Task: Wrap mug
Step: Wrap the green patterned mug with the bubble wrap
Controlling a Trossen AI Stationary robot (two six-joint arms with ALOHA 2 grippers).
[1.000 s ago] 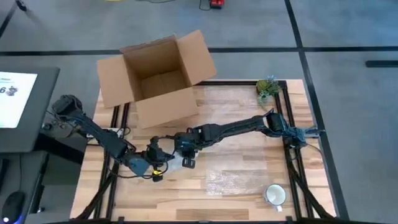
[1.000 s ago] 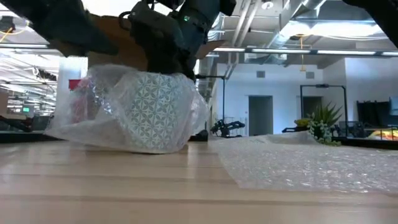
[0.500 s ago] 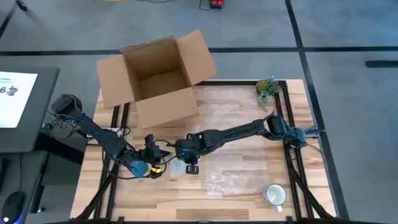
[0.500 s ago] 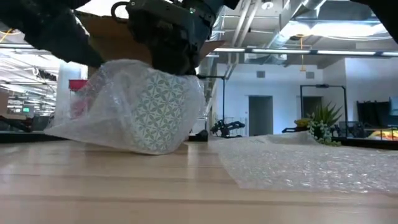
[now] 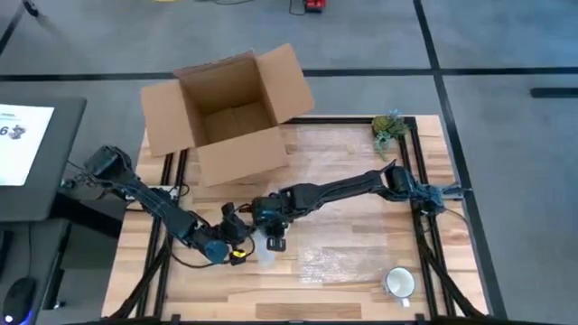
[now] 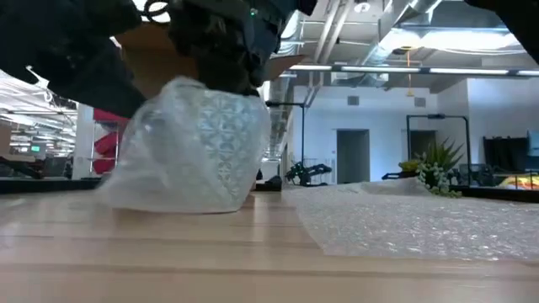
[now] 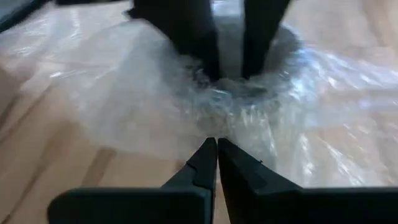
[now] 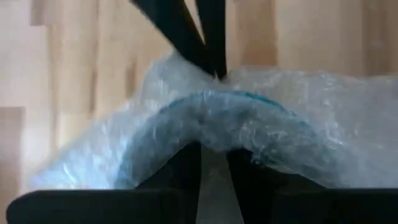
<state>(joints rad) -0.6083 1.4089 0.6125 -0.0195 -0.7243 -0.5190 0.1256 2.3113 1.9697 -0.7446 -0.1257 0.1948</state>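
Wrap in progress: both grippers on the bubble-wrapped mug near the table's left-centre.

I see the wooden table (image 5: 361,171) carrying an open cardboard box (image 5: 226,113) at the far left corner, a spare bubble wrap sheet (image 6: 421,223) lying flat to the right, and a second mug (image 5: 398,283) near the front right edge. The patterned mug (image 6: 210,147) stands upright inside its bubble wrap (image 6: 139,181). The right gripper (image 8: 214,163) presses down over the mug rim, fingers clamped on wrap and rim. The left gripper (image 7: 217,155) has its fingers together, pinching the wrap's edge just beside the mug. Risk, in my judgement: a hard pull by the left arm could tear the film or tip the mug; releasing either pinch could let the wrap spring open.
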